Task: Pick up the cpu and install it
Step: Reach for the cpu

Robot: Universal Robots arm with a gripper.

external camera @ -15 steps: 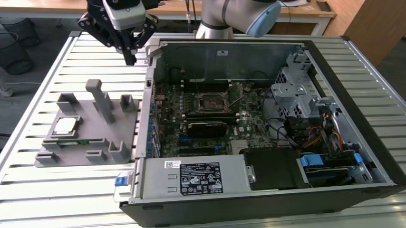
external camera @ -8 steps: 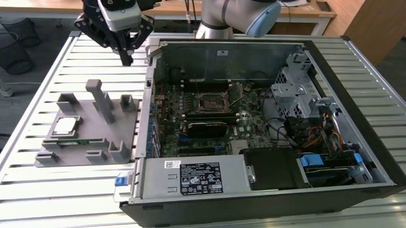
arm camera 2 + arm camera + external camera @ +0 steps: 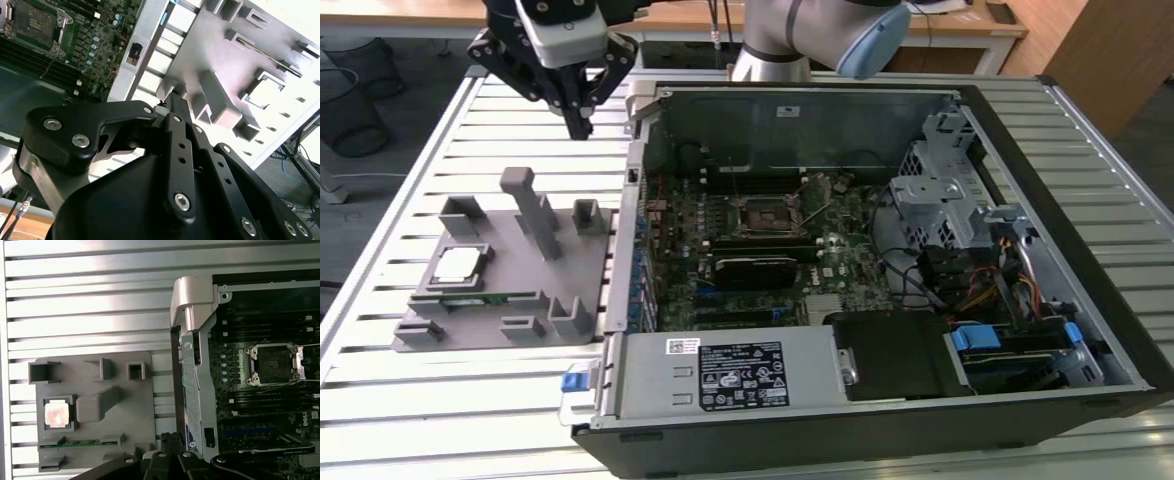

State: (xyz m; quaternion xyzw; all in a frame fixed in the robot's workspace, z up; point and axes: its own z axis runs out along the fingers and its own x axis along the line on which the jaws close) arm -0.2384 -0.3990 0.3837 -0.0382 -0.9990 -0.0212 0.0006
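The cpu (image 3: 458, 265) is a small square chip with a shiny silver top. It lies flat in a pocket of the grey holder plate (image 3: 480, 332) on the slatted table, at the exterior view's left. In the first wrist view the cpu (image 3: 56, 415) sits near the holder's edge. My gripper (image 3: 576, 127) hangs well above the table beyond the holder, beside the case's corner, shut and holding nothing. Its black fingers (image 3: 172, 440) (image 3: 173, 105) press together in both wrist views. The open black cpu socket (image 3: 767, 217) (image 3: 274, 365) (image 3: 32, 22) lies on the motherboard inside the case.
An open computer case (image 3: 1107, 330) lies on the table with its wall (image 3: 192, 340) between holder and motherboard. A green memory stick (image 3: 480, 298) (image 3: 82, 443) rests in the holder beside the cpu. Grey posts (image 3: 540, 215) rise from the holder. Drive cages and cables fill the case's right.
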